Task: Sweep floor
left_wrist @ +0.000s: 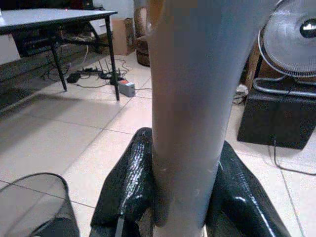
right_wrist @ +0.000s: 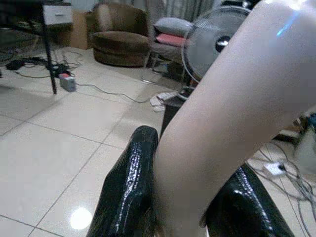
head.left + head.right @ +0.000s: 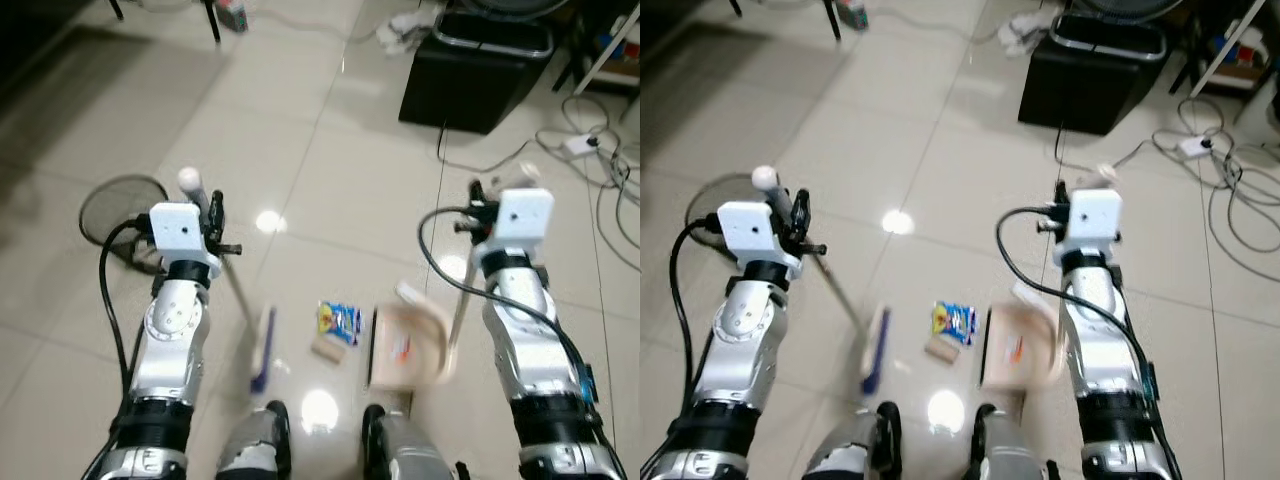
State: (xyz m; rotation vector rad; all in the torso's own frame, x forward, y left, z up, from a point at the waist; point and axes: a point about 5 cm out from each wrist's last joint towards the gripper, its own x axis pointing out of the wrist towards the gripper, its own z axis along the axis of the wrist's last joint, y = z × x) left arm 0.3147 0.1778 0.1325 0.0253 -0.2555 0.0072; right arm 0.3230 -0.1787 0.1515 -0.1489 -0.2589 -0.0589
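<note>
Broom in the left gripper, dustpan in the right, litter between them on the tiled floor.

The left gripper [image 1: 185,197] has its jaws clamped on the grey broom handle [image 1: 197,98], slanting the broom head [image 3: 262,350] down beside a blue snack packet [image 3: 339,321] and a small brown scrap [image 3: 328,348]. The right gripper [image 2: 190,197] is closed round the dustpan handle [image 2: 222,123], keeping the beige dustpan [image 3: 405,348] on the far side (mouth apparently facing the litter), likely so debris can be pushed across into it.

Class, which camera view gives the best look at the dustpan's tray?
The left eye view: the dustpan tray lies whole on the floor beside the wrapper. The right eye view shows it blurrier. The right wrist view gives its handle between the right gripper's fingers.
</note>
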